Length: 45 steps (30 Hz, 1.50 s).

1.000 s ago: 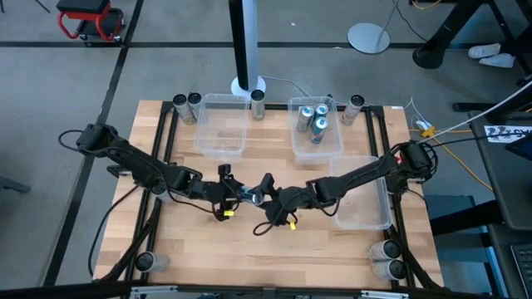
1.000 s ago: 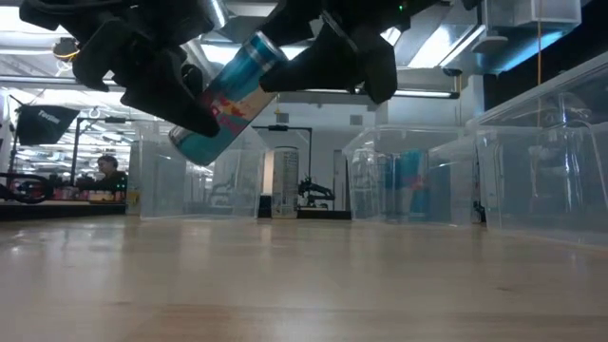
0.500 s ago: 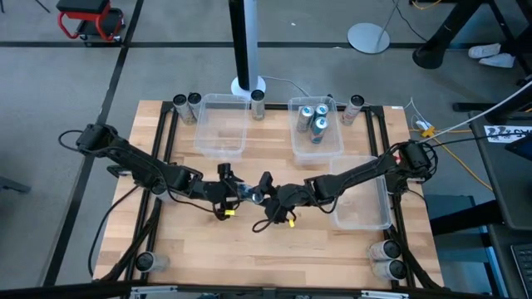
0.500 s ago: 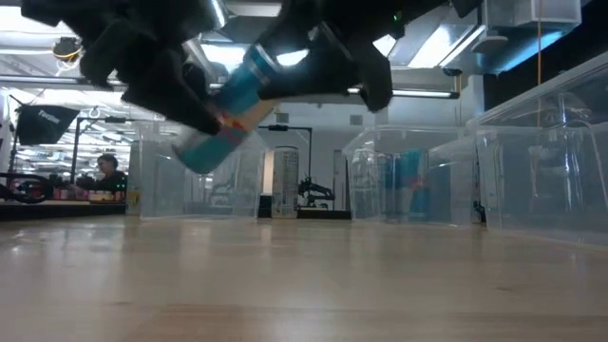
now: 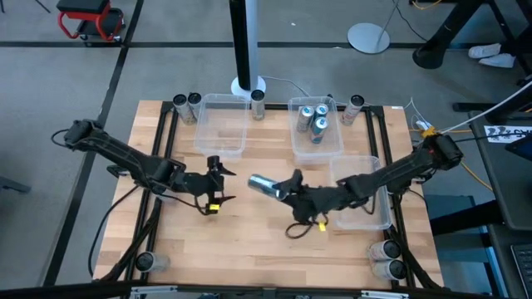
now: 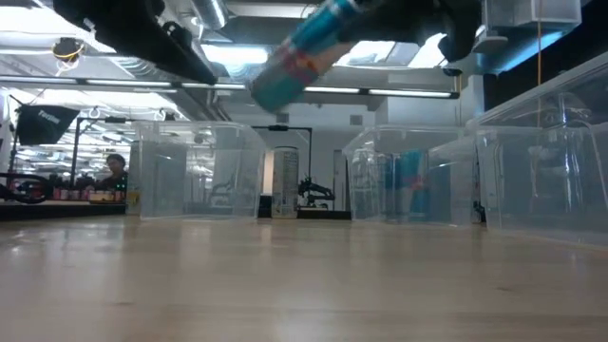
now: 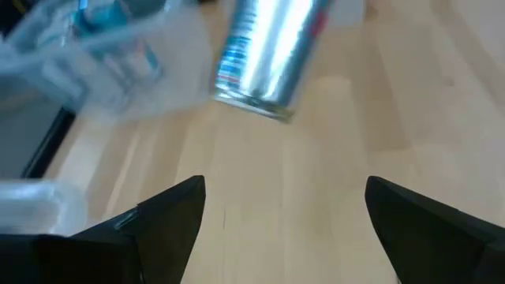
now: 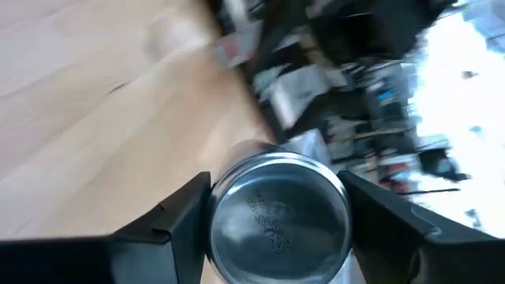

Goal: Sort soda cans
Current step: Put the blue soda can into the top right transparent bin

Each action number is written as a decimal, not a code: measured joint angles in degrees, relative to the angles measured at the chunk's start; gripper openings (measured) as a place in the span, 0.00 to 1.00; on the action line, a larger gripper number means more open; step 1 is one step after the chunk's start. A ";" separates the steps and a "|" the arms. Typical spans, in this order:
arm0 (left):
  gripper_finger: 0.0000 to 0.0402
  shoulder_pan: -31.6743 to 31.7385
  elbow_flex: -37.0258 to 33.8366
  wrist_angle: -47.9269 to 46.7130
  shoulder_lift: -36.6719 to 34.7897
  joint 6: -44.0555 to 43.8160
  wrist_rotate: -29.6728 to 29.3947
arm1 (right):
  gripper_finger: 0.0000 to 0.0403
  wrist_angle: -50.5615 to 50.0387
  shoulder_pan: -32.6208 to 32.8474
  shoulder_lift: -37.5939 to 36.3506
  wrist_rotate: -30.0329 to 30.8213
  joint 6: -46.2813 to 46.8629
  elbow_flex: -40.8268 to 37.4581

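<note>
Wooden slats of the table fill the centre of the high view, and the three clear bins sit toward its upper middle and right: an empty bin at upper centre, a bin with blue-and-silver cans just right of it, and a third bin at mid right. Spare cans stand at the table's corners, outside the bins.

At centre frame the right gripper is clamped on a blue-and-silver soda can, which is lifted off the wood and lies tilted; the right wrist view looks straight onto its silver bottom between the two fingers. The left gripper hangs left of centre, spread wide and empty, with the can showing just ahead of it in its own view.

The step in hand looks like carrying this can to the bin that already has matching ones. To do it well, the right arm should probably keep a firm squeeze, since a tilted smooth cylinder may slip, rise enough to clear the bin's near wall, bring the can upright over free floor beside the cans inside, and loosen only once low. The left arm should stay clear of that path
</note>
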 joint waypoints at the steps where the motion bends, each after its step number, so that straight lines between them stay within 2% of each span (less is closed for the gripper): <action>1: 0.83 -0.11 -1.14 1.45 -0.59 0.97 0.25 | 0.59 5.09 -0.12 -0.75 -0.24 -1.40 -2.59; 7: 0.83 -0.24 -5.21 9.72 -2.00 7.12 0.30 | 0.59 30.95 -4.19 -3.37 -9.26 -3.86 -14.10; 12: 0.84 -0.66 -5.26 17.03 -1.71 14.05 0.25 | 0.59 41.50 -6.61 -2.74 -16.77 -3.91 -17.16; 19: 0.84 -0.62 -5.24 30.47 -1.71 27.09 -2.12 | 0.59 48.88 -7.17 -1.28 -22.79 -5.35 -17.42; 25: 0.84 -0.68 -5.24 37.37 -1.71 32.77 -1.09 | 0.59 50.62 -7.15 -0.38 -23.04 -5.60 -17.37; 30: 0.84 -0.16 -5.24 39.74 -1.03 35.94 4.34 | 0.59 55.11 -7.33 3.13 -24.48 -6.59 -15.80; 36: 0.83 -0.28 -5.24 40.04 -0.40 38.63 4.93 | 0.59 56.24 -7.98 5.65 -25.55 -7.69 -14.28; 45: 0.70 -0.64 -5.24 41.46 -0.36 38.33 4.89 | 0.59 56.65 -8.00 5.72 -25.60 -8.18 -14.22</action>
